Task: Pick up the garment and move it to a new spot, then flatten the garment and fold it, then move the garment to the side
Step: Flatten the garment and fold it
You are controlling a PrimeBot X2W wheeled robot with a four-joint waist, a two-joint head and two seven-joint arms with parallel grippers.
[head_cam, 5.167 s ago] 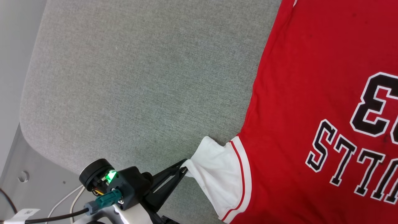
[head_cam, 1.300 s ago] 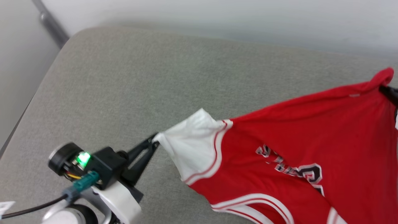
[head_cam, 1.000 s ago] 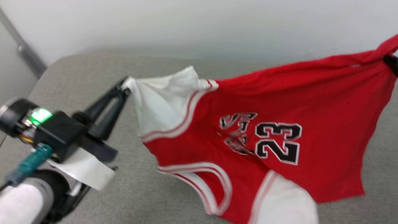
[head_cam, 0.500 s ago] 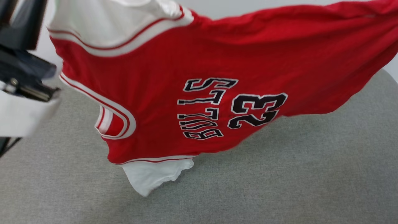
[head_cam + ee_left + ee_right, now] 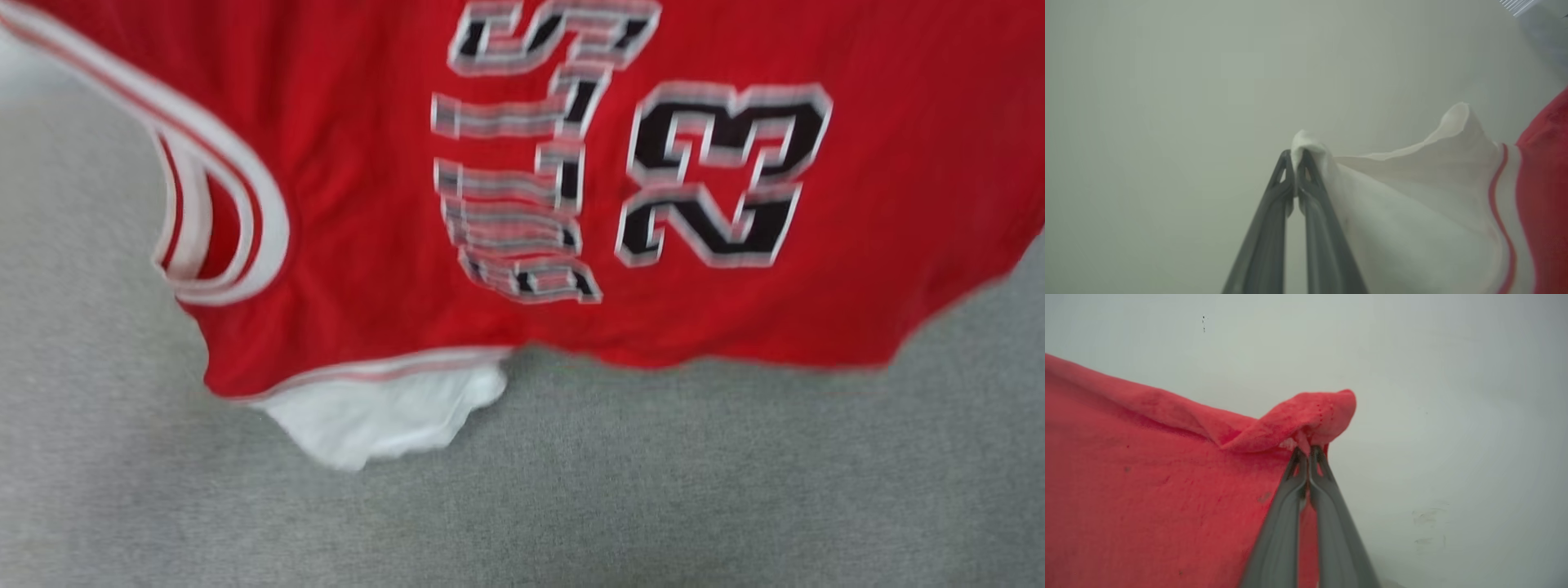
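The garment, a red jersey with black white-outlined "BULLS 23" print, hangs sideways in the air across the top of the blurred head view. Its striped neck trim is at the left and one white sleeve dangles at the bottom, just above the grey surface. In the left wrist view my left gripper is shut on the tip of the other white sleeve. My right gripper is shut on a bunched red corner of the garment in the right wrist view.
A grey fabric surface stretches below the hanging garment. A plain pale wall stands behind both grippers in the wrist views.
Both grippers have lifted the garment off the grey surface and spread it in the air. The head camera has shifted, so the garment now sits larger and higher in view.
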